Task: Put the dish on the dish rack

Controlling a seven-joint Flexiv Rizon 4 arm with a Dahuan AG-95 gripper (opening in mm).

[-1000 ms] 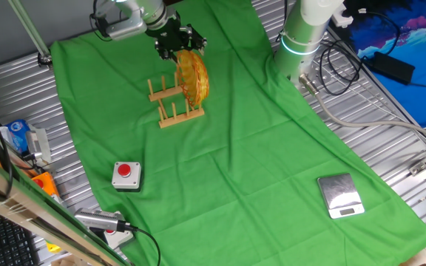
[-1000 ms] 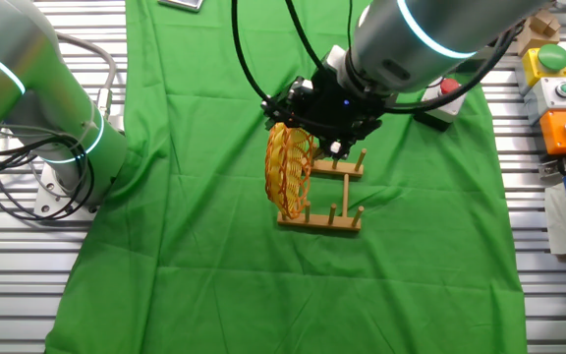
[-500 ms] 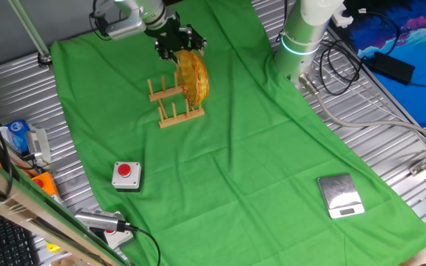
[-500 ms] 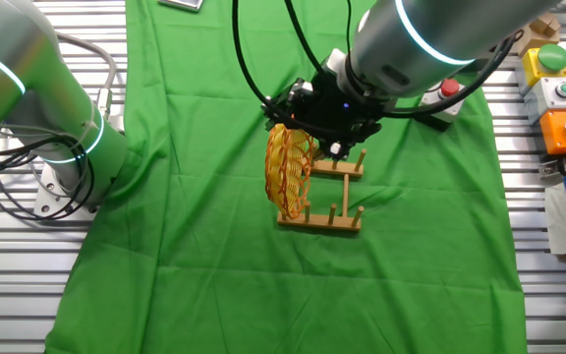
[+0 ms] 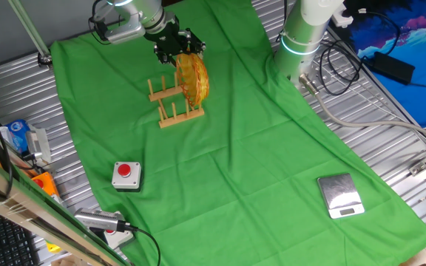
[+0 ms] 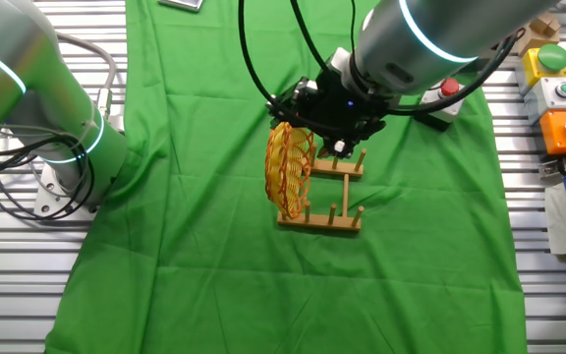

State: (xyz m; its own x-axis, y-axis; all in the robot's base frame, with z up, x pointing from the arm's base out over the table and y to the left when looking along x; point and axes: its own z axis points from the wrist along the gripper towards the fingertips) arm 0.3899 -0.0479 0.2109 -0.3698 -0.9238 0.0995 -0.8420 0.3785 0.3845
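Note:
The dish (image 5: 193, 77) is a yellow woven plate with reddish streaks. It stands on edge in the end slot of the dish rack (image 5: 170, 114), held between the wooden pegs. The other fixed view shows the dish (image 6: 288, 173) upright at the left end of the dish rack (image 6: 340, 222). My gripper (image 5: 180, 46) hovers just over the dish's top rim, its fingers spread and holding nothing. From the other side the gripper (image 6: 314, 122) sits right above the rim, and the black wrist hides the fingertips.
A grey box with a red button (image 5: 126, 174) lies nearer the front on the green cloth (image 5: 242, 162), and a silver scale (image 5: 340, 196) at the right. The arm's base (image 5: 302, 33) stands at the back. Button boxes (image 6: 558, 93) sit beyond the cloth.
The gripper has barely moved from the dish's rim. The dish stays upright in the rack, unmoved.

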